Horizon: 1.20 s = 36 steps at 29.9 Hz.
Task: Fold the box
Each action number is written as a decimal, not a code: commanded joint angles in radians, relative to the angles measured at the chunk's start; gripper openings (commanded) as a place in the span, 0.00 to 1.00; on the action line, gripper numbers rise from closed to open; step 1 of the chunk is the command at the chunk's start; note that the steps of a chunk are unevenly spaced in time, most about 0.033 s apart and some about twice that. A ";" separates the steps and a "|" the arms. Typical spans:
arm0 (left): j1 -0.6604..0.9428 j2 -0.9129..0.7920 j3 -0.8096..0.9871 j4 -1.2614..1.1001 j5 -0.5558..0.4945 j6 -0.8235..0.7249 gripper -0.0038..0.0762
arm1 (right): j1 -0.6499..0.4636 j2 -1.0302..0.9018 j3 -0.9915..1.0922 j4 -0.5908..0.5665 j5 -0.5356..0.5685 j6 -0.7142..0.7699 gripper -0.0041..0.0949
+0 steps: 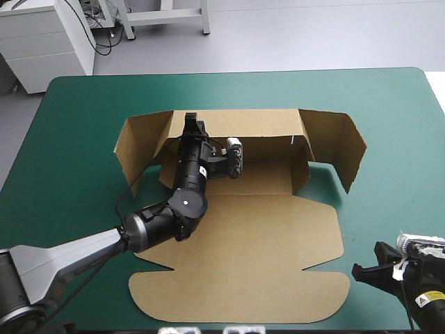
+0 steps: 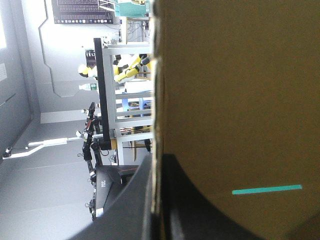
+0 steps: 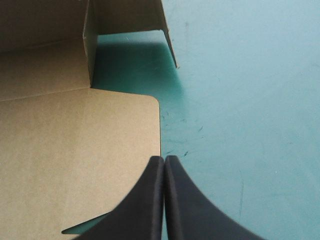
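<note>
The brown box (image 1: 264, 229) lies mid-table, its back wall (image 1: 257, 125) raised and its lid flat toward the front edge. Side flaps stand at the left (image 1: 135, 149) and right (image 1: 344, 149). My left gripper (image 1: 193, 127) sits at the top of the back wall near its left end. In the left wrist view it (image 2: 156, 167) is shut on the box, the board (image 2: 235, 100) edge running between its black fingers. My right gripper (image 1: 360, 270) rests low at the front right, off the board. In its own view it (image 3: 164, 161) is shut, tips at the lid's corner (image 3: 75, 150).
Bare teal-green cover (image 1: 389, 104) surrounds the box on all sides, widest to the left and right (image 3: 240, 100). A narrow slot in the board (image 2: 267, 189) shows the cover through it. The left arm (image 1: 160, 223) lies across the lid's left part.
</note>
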 commanded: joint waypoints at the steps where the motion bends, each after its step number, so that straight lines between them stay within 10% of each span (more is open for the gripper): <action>1: -0.008 -0.051 -0.025 0.146 0.054 -0.032 0.04 | 0.001 0.101 -0.068 0.019 -0.049 0.000 0.03; 36: -0.008 -0.049 -0.025 0.146 0.033 -0.057 0.04 | 0.108 1.363 -1.390 0.130 0.140 -0.165 0.03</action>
